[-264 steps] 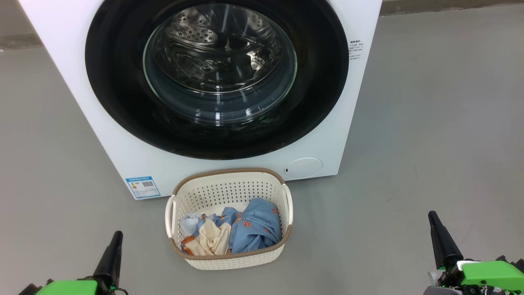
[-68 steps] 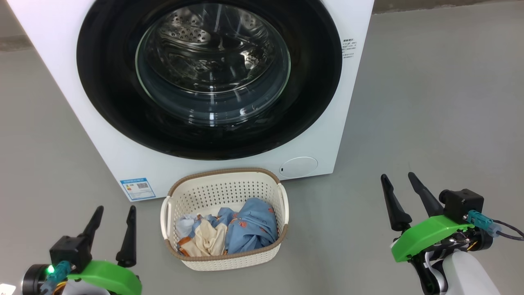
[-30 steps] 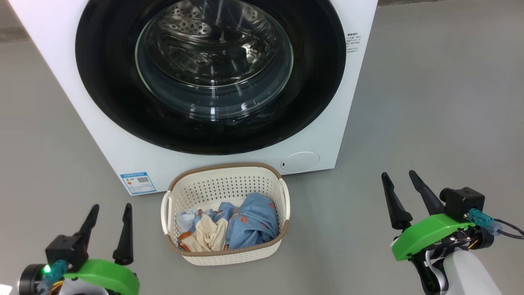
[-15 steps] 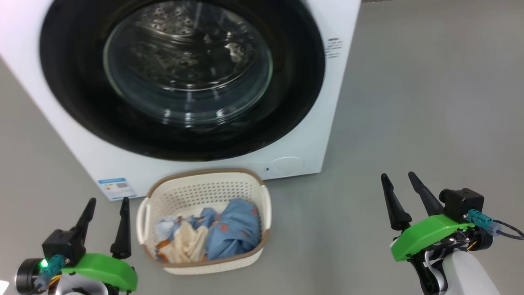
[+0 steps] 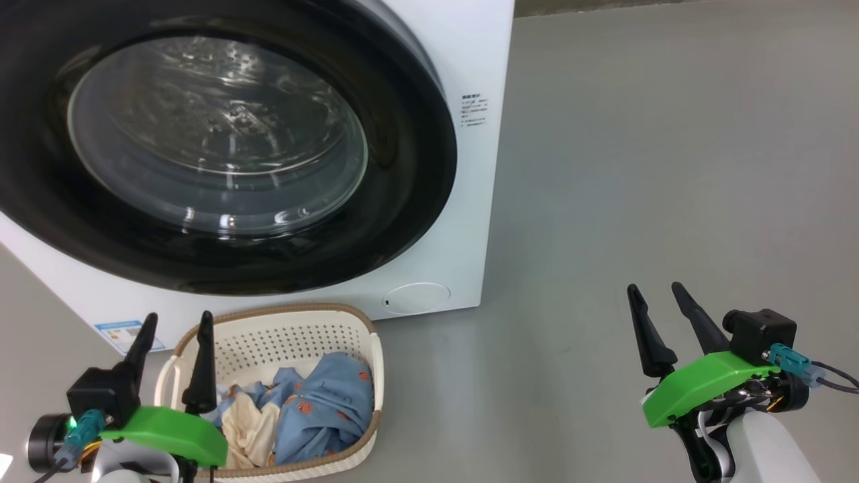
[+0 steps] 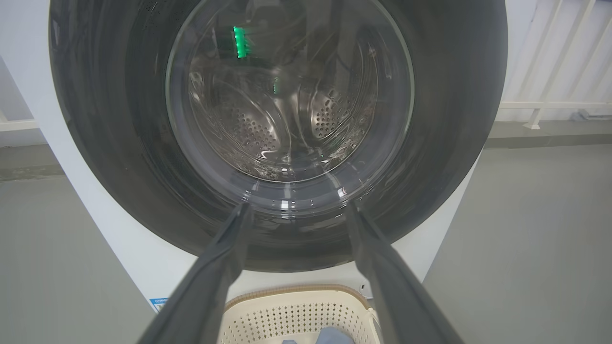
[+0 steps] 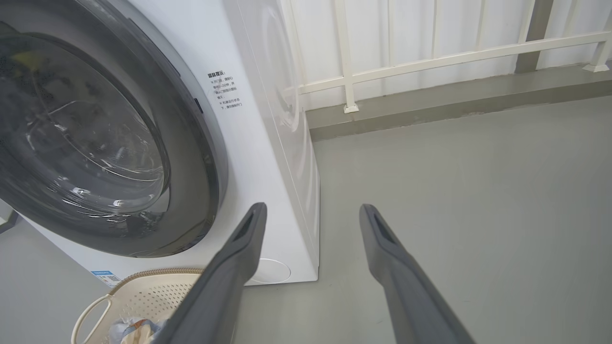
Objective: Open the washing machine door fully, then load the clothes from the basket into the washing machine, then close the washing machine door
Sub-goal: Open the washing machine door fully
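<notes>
The white washing machine (image 5: 470, 60) stands ahead at the left, its round black door (image 5: 402, 201) flat against the front. Through the glass I see the steel drum (image 6: 267, 129). The cream basket (image 5: 302, 335) sits on the floor before it, holding the blue, orange-printed and cream clothes (image 5: 315, 409). My left gripper (image 5: 174, 325) is open at the basket's left rim, holding nothing, and its wrist view faces the door (image 6: 454, 157). My right gripper (image 5: 654, 295) stands open over bare floor, right of the machine (image 7: 267, 119).
Grey floor (image 5: 671, 168) spreads wide to the right of the machine. A white railing (image 7: 430, 59) runs along a raised kerb behind. A round white flap (image 5: 416, 298) and a blue label (image 5: 124, 334) sit low on the machine's front.
The head camera has swung right, so machine and basket slid left in its view. Both grippers have risen and opened.
</notes>
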Tool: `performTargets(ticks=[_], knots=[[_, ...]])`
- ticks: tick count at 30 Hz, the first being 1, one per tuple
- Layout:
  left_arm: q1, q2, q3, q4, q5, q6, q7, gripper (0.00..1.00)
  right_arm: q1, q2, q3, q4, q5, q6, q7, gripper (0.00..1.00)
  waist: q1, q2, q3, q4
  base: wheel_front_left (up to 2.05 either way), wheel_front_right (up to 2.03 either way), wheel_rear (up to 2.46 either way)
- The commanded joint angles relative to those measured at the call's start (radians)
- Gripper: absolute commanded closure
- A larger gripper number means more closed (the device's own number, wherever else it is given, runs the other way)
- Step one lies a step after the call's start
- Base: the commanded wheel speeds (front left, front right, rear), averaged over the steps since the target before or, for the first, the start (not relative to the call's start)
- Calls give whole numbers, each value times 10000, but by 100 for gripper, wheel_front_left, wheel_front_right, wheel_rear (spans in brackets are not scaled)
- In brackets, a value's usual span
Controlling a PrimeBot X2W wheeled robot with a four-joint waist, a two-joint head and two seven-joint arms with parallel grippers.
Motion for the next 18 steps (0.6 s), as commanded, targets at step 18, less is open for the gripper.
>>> performTargets(ticks=[18], knots=[[-175, 321, 136, -331, 50, -25, -65, 0, -346, 20, 274, -83, 99, 16, -215, 0, 0, 0, -167, -22, 3, 3, -5]])
